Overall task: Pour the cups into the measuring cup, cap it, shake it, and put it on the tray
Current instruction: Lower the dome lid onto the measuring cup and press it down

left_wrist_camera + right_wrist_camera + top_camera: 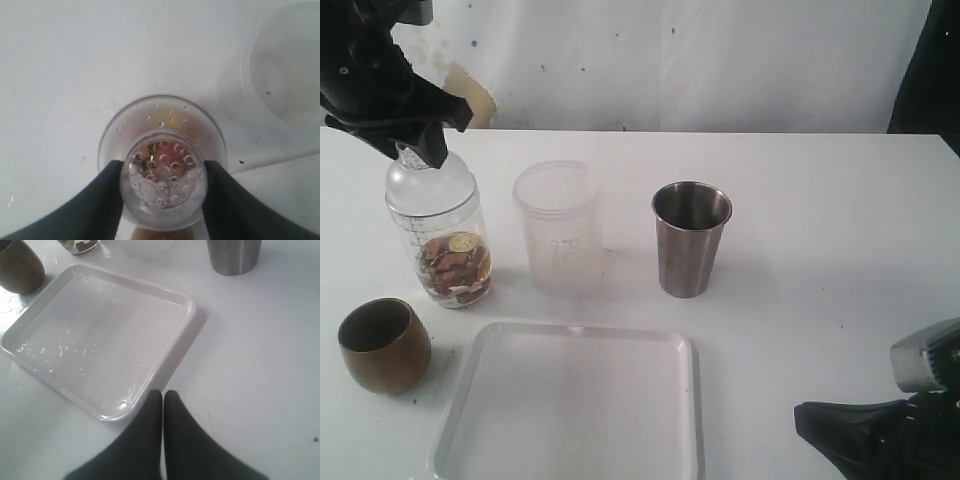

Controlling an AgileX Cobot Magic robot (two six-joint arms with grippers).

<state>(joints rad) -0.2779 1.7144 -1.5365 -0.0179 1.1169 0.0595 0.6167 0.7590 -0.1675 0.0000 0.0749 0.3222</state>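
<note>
The measuring cup (pixel 440 240) stands upright at the left of the table, capped with a clear domed lid and holding brown and gold pieces. My left gripper (pixel 420 150) is shut on the lid's narrow perforated top (pixel 162 185), one black finger (pixel 107 200) on each side. Next to it stand the frosted tumbler (pixel 558 228) and the steel tumbler (pixel 690 238), both upright. The brown-gold cup (pixel 383 345) sits at the front left. The white tray (pixel 570 400) lies in front, with nothing on it. My right gripper (pixel 163 395) is shut on nothing beside the tray's corner.
In the right wrist view the tray (pixel 100 335) has the brown-gold cup (pixel 20 267) and the steel tumbler (pixel 234 255) beyond it. The frosted tumbler (pixel 280 75) shows close by the measuring cup in the left wrist view. A white wall backs the table.
</note>
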